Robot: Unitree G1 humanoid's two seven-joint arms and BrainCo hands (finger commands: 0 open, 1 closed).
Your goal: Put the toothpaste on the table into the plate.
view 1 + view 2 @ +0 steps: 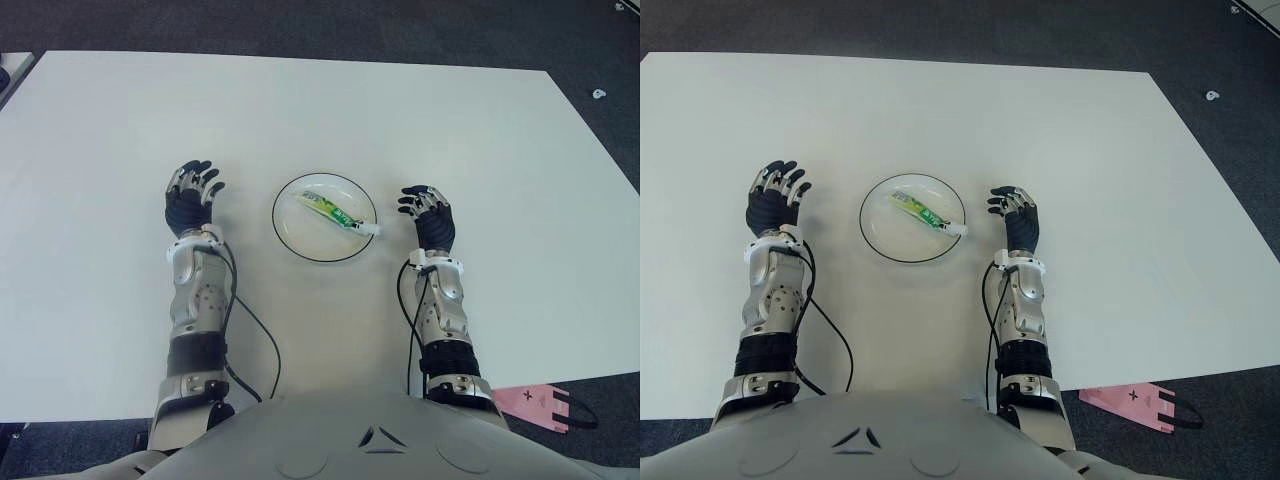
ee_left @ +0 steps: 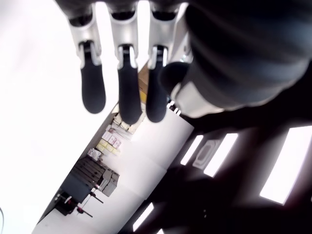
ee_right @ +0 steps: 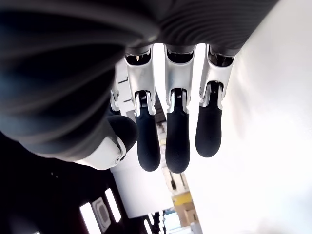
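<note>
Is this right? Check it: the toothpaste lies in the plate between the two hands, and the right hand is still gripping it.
Not quite. The toothpaste does lie in the plate between the hands, but the right hand holds nothing: the right wrist view shows its fingers extended and empty. The left hand is open too.

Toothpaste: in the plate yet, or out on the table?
In. The toothpaste lies flat inside the plate, cap near its rim; both hands, left hand and right hand, are open and empty.

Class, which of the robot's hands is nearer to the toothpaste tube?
Right. The right hand shows just beside the green-and-white toothpaste tube's cap end; the left hand shows farther away, beyond the round white plate's opposite rim.
</note>
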